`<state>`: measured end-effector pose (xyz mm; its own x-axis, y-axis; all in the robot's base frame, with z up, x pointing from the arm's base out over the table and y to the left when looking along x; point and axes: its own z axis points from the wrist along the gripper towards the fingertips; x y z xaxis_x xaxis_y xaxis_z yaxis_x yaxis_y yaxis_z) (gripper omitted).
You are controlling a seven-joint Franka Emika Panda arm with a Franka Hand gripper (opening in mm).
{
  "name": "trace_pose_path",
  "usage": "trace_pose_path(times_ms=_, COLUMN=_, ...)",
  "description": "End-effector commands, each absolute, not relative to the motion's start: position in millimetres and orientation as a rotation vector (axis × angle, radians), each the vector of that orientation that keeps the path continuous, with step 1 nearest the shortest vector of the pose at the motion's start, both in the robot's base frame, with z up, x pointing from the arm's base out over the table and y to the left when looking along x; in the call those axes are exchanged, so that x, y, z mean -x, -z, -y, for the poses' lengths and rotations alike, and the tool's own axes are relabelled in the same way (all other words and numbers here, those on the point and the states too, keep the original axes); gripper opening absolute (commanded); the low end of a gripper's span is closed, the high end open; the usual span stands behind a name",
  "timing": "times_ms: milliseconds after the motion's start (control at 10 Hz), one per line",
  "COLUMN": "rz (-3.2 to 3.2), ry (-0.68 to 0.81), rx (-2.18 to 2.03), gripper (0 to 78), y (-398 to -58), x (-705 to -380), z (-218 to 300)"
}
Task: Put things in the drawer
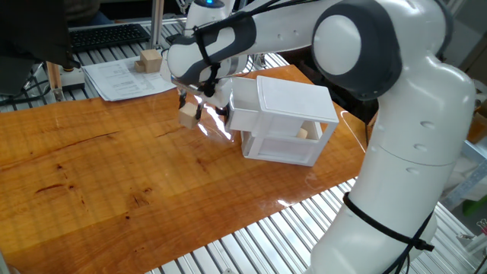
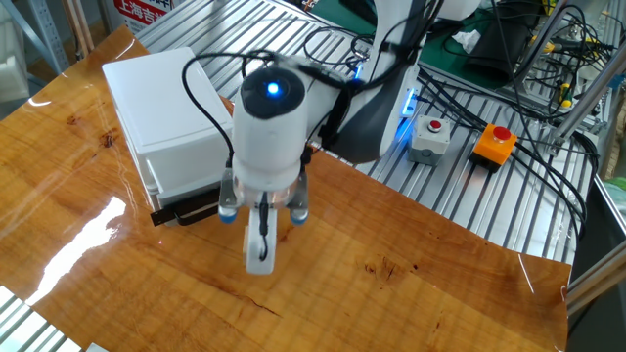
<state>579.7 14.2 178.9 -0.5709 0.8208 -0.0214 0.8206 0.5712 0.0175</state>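
The two-finger claw (image 1: 190, 109) of the white robot arm (image 1: 358, 53) is clamped on a small light-tan wooden cube (image 1: 187, 116), which hangs clear of the glossy orange-brown wooden bench (image 1: 99, 175). In the other fixed view the claw points straight down over bare wood, and the cube in it is mostly hidden. Just beside the claw stands the white boxy plastic cabinet (image 1: 293, 99), set near the far edge of the bench, its sliding white tray drawer (image 2: 181, 181) carrying a black bar handle (image 2: 186, 208) low on the front that faces the claw. I cannot tell how far the drawer stands out. Through the cabinet's open side a second tan wooden cube (image 1: 302, 133) sits inside. Beyond the far left edge of the bench, on the ribbed metal surface, a third wooden cube (image 1: 151, 60) rests on a white sheet of paper (image 1: 122, 76), near a black keyboard (image 1: 106, 36). Past the opposite edge lie a grey box with a red button (image 2: 430, 137) and an orange box with a red button (image 2: 494, 144).
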Motion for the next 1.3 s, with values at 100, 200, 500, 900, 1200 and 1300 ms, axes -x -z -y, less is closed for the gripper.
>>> trace_pose_path(times_ms=100, rz=-2.82, ry=-0.02, rx=-1.335, gripper=1.3, y=-199, x=-578, z=-10)
trace_pose_path(times_ms=200, rz=-2.824, ry=-0.021, rx=-1.326, gripper=1.3, y=-203, x=-579, z=-9)
trace_pose_path(times_ms=500, rz=-2.848, ry=-0.029, rx=-1.278, gripper=1.3, y=-216, x=-580, z=-7)
trace_pose_path(times_ms=900, rz=-2.908, ry=-0.046, rx=-1.154, gripper=1.3, y=-239, x=-579, z=8)
trace_pose_path(times_ms=1200, rz=-2.918, ry=-0.043, rx=-1.133, gripper=1.3, y=-247, x=-580, z=11)
trace_pose_path(times_ms=1300, rz=-2.929, ry=-0.048, rx=-1.114, gripper=1.3, y=-256, x=-581, z=13)
